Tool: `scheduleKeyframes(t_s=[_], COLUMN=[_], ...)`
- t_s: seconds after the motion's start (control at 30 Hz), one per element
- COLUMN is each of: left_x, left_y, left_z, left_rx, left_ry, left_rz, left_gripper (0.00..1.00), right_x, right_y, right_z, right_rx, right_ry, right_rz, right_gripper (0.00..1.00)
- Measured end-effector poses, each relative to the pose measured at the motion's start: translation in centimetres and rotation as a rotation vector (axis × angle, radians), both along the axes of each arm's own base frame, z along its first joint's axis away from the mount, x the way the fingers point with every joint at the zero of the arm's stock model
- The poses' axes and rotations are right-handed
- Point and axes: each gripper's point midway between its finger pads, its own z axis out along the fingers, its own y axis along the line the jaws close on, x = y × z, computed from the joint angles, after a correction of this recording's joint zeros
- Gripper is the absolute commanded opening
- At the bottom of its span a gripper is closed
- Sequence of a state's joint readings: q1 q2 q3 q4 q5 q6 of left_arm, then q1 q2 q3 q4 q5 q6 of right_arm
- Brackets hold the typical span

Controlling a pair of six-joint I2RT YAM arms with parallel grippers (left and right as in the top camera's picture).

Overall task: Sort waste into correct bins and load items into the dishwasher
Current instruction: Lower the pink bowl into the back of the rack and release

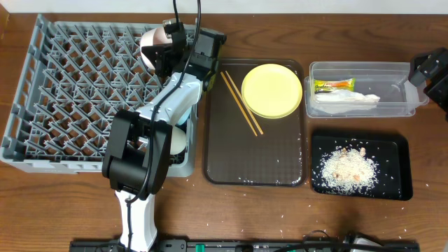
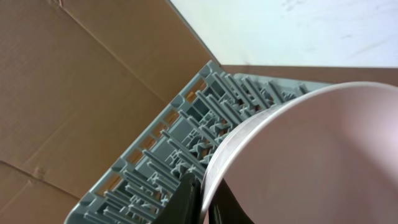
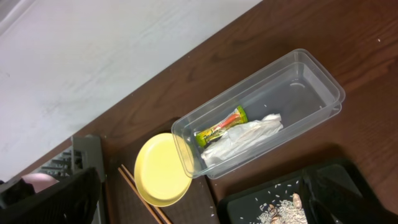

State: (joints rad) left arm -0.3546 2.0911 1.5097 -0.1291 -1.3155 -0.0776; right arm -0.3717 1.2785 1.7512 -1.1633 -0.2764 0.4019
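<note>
My left gripper (image 1: 163,54) is shut on the rim of a white bowl (image 1: 154,47) and holds it tilted over the far right part of the grey dish rack (image 1: 77,84). The left wrist view shows the fingers (image 2: 200,190) pinching the bowl's rim (image 2: 311,155) above the rack's pegs (image 2: 168,155). The yellow plate (image 1: 271,89) and two chopsticks (image 1: 241,103) lie on the brown tray (image 1: 255,157). The clear tub (image 1: 399,87) holds the green-yellow wrapper (image 1: 332,86) and white paper (image 1: 346,100). Rice (image 1: 348,166) lies in the black tray (image 1: 395,150). My right gripper (image 1: 424,70) is open and empty above the tub's right end.
A pale round item (image 1: 180,141) sits in the rack's near right corner, partly hidden under my left arm. Stray rice grains dot the brown tray and the table. A brown cardboard wall (image 2: 74,93) stands to the left of the rack. The right wrist view shows the tub (image 3: 311,81), plate (image 3: 160,171) and black tray (image 3: 249,208).
</note>
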Motion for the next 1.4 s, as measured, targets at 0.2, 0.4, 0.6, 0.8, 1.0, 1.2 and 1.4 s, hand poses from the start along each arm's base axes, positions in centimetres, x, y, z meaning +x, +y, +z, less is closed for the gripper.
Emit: scheduleKeyframes(t_s=[0.2,0.4,0.6,0.8,1.0,1.2,1.4], left_x=[0.6,1.2,1.4,1.7,2.1,2.1,2.1], left_y=[-0.1,0.6,0.8,0.7,1.0,1.0,1.1], left_z=[0.5,-0.3,-1.2,-0.7,1.0,1.5,1.2], left_rx=[-0.009,0.014,0.036,0.048,0.086,0.121,0.14], left_ry=[-0.034,0.001,0.048,0.04,0.002,0.045,0.095], left_rz=[-0.006,0.001,0.001,0.0,0.032,0.036,0.028], left_gripper=[0.07,0.08,0.07,0.06,0.07,0.07,0.08], right_x=[0.0,0.0,0.0,0.0,0.0,0.0,0.0], right_y=[0.0,0.0,0.0,0.0,0.0,0.0,0.0], right_z=[0.0,0.0,0.0,0.0,0.0,0.0,0.0], right_rx=[0.0,0.0,0.0,0.0,0.0,0.0,0.0], right_ry=[0.0,0.0,0.0,0.0,0.0,0.0,0.0], right_rz=[0.0,0.0,0.0,0.0,0.0,0.0,0.0], right_gripper=[0.99,0.99,0.99,0.99,0.99,0.99,0.99])
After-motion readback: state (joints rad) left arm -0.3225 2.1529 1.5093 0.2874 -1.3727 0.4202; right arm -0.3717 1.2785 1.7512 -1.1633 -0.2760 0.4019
